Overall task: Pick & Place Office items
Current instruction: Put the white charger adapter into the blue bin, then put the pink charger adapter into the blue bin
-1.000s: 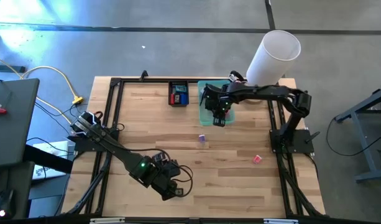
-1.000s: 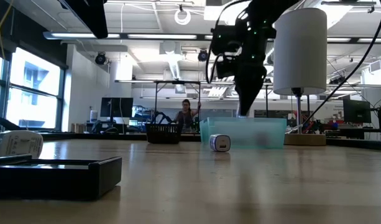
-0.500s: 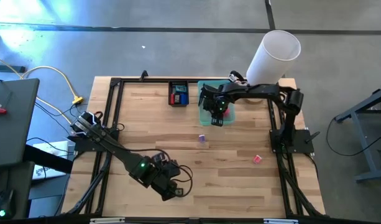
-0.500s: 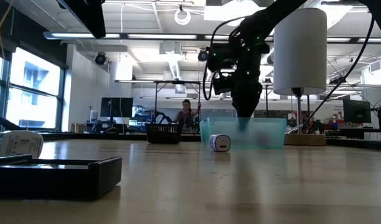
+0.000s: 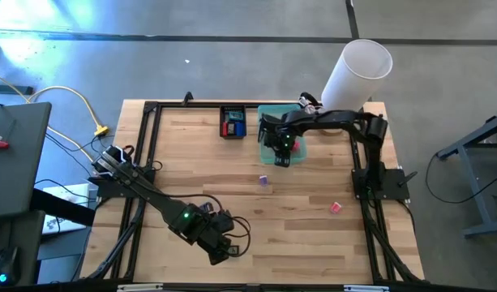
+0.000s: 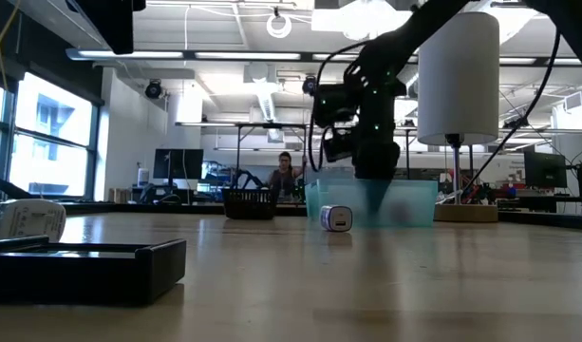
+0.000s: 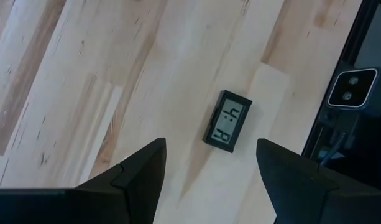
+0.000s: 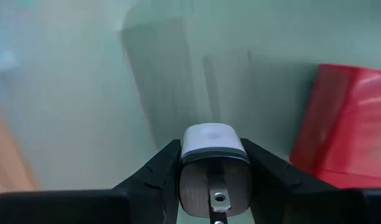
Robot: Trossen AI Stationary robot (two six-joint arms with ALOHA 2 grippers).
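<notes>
My right gripper (image 5: 281, 154) reaches down into the translucent teal tray (image 5: 301, 147) near the table's far edge, shut on a small white and grey piece (image 8: 214, 140). A red item (image 8: 348, 134) lies in that tray beside it. A purple piece (image 5: 263, 180) and a pink piece (image 5: 336, 208) rest on the wood. The small black tray (image 5: 233, 122) holds red and blue pieces. My left gripper (image 5: 225, 250) hovers open near the table's near edge, above a small black display unit (image 7: 228, 121) lying flat on the wood. My right gripper pinches the small white and grey piece by its two side faces (image 8: 185, 163), one finger on each side. A metal tab (image 8: 219, 198) on the piece shows between the fingers. The fingers come from above, pointing down into the teal tray. Whether the piece touches the tray floor, I cannot tell.
A tall white cylinder (image 5: 357, 71) stands at the far right corner behind the teal tray. A black frame (image 5: 147, 146) runs along the table's edges. A black camera block (image 7: 352, 87) sits by the frame near my left gripper. Open wood lies mid-table.
My right gripper has moved down into the teal tray, still shut on the small piece. My left arm has shifted slightly.
</notes>
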